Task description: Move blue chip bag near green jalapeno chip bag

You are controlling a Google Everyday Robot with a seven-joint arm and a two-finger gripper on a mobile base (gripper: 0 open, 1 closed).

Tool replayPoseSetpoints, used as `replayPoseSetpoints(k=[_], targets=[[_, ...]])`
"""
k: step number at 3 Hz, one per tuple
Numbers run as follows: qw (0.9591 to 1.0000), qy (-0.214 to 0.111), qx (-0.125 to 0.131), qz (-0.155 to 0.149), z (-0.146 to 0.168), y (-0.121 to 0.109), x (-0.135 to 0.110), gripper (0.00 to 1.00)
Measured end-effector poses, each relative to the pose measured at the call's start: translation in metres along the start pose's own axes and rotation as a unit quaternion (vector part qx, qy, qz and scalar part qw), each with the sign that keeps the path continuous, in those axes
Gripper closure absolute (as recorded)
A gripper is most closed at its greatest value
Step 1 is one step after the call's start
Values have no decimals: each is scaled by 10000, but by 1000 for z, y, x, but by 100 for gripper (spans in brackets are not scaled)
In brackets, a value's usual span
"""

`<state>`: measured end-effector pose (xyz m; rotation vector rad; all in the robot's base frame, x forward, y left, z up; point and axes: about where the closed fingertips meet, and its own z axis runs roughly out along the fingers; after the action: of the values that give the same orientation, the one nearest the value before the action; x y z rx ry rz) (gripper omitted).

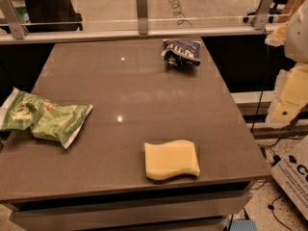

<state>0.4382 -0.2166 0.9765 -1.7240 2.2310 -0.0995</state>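
Observation:
The blue chip bag (182, 51) lies at the far right of the table, dark navy with white lettering. The green jalapeno chip bag (44, 117) lies wrinkled at the table's left edge and partly overhangs it. The two bags are far apart, on opposite sides of the table. My gripper (288, 97) shows as a pale cream shape at the right edge of the view. It is off the table's right side, below and to the right of the blue bag, touching nothing.
A yellow wavy sponge (172, 159) lies near the table's front edge, right of centre. The grey table (130, 90) has a glass rail with metal posts (141, 11) along its far side. Cables and a box (293, 174) lie on the floor at right.

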Motion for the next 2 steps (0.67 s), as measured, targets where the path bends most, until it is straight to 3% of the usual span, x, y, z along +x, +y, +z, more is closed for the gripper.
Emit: replayPoseSetpoints(k=[1,2], targets=[[10000,0,1,0,0,0,0,0],[9996,-256,148,-33,7,-12,-9,0]])
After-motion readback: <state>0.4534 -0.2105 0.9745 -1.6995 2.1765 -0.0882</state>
